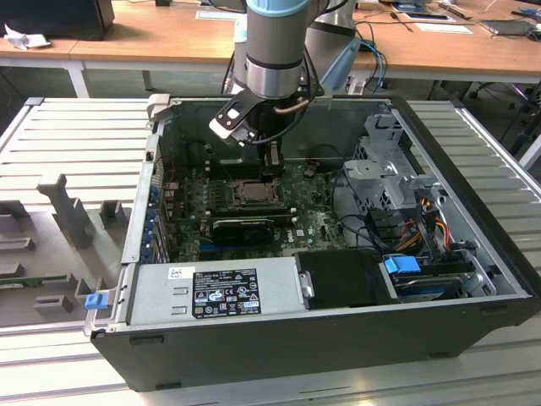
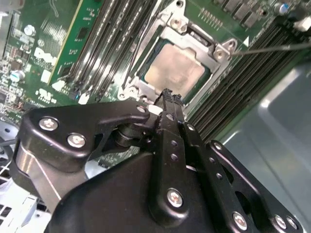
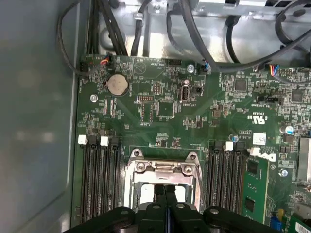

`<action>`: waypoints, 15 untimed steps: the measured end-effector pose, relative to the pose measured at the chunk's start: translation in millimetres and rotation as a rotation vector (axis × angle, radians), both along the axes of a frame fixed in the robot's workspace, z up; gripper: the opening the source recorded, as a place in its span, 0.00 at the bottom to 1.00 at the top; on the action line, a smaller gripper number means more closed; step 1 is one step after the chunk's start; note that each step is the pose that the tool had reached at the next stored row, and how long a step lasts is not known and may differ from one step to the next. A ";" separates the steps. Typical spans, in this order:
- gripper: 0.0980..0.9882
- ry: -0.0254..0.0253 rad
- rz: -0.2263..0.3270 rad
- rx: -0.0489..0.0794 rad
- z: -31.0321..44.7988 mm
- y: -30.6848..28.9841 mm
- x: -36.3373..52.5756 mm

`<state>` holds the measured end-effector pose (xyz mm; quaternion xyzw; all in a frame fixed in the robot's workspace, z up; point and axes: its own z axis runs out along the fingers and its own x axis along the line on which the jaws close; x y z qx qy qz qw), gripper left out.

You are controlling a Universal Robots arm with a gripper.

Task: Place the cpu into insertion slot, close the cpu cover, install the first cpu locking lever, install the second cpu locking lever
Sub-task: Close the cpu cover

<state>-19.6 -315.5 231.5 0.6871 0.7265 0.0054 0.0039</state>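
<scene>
Wooden desks line the back of the room, and an open computer case (image 1: 473, 254) lies on a ribbed grey surface (image 1: 76, 144). The power supply (image 1: 161, 296) at the case's front edge carries a black and white label (image 1: 226, 292) with print too small to make out. White lettering (image 3: 262, 155) is printed on the green motherboard (image 3: 146, 131) near a coin battery (image 3: 117, 85). The gripper (image 2: 167, 95) hangs just above the insertion slot (image 1: 237, 188), its fingers pressed together with nothing seen between them. The cpu (image 2: 175, 70) sits flat in the slot, framed by the cpu cover (image 2: 167, 36), which lies down around it. A thin locking lever (image 2: 272, 48) juts out from one corner; whether it is latched cannot be told
</scene>
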 end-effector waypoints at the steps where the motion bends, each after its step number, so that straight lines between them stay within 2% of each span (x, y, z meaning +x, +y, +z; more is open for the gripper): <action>1: 0.01 0.0000 0.000 0.000 -0.3 0.1 -1.6; 9: 0.01 0.0000 0.000 0.000 -2.1 0.1 -16.5; 15: 0.01 -0.0001 0.001 0.000 -2.1 0.1 -19.8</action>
